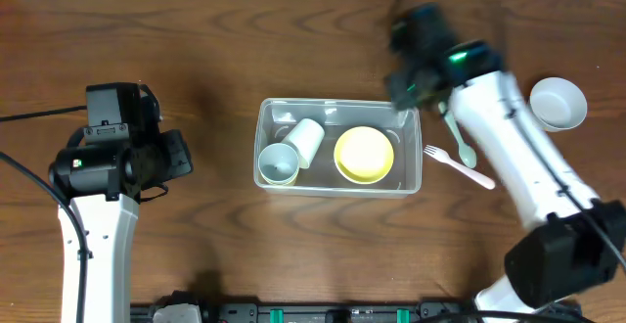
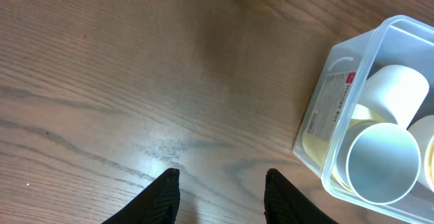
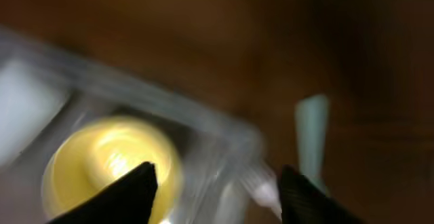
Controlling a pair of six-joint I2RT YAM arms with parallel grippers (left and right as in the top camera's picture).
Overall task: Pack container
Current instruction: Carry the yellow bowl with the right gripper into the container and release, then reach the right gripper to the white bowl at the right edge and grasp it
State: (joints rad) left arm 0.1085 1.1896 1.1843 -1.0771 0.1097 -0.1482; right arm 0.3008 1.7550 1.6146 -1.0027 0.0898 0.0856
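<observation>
The container (image 1: pixel 337 102) is a clear tub in the middle of the table. It holds a yellow bowl (image 1: pixel 364 155), a white cup (image 1: pixel 305 139) lying on its side and a pale cup (image 1: pixel 279 163). My right gripper (image 1: pixel 406 90) hovers blurred over the tub's far right corner. In the right wrist view it (image 3: pixel 217 170) is open and empty above the container's rim (image 3: pixel 169 108), with the yellow bowl (image 3: pixel 108 159) below. My left gripper (image 2: pixel 220 176) is open over bare wood, left of the container (image 2: pixel 319 108), with nothing between its fingers.
A green spoon (image 1: pixel 460 139) and a pink fork (image 1: pixel 460 166) lie just right of the tub. A white bowl (image 1: pixel 558 103) stands at the far right. In the overhead view the left gripper (image 1: pixel 181 155) sits well left of the tub.
</observation>
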